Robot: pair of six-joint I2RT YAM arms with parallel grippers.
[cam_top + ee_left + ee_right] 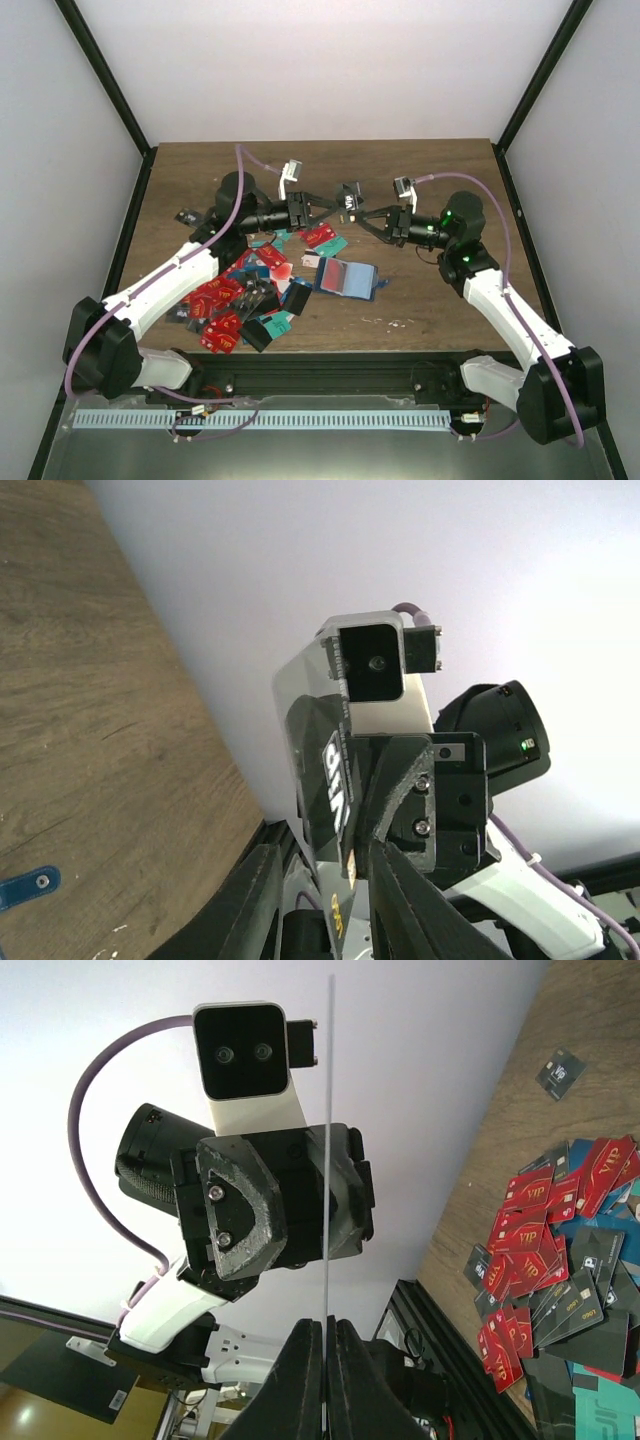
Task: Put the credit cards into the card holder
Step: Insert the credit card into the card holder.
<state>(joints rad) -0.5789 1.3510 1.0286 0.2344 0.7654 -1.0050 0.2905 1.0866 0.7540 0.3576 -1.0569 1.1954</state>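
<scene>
A black credit card (348,200) hangs in the air over the middle of the table, between both grippers. My right gripper (364,214) is shut on it; in the right wrist view the card (327,1110) shows edge-on, rising from between the pressed jaws (327,1332). My left gripper (333,204) faces it from the left. Its jaws (318,852) straddle the card (330,770) with a gap on one side, so it is open. The blue card holder (345,278) lies open on the table below. Most credit cards (240,300) lie in a heap at the left.
One black card (185,216) lies alone by the table's left edge. Black frame posts stand at the table's corners and white walls close in the back and sides. A blue tab (25,885) shows on the wood in the left wrist view.
</scene>
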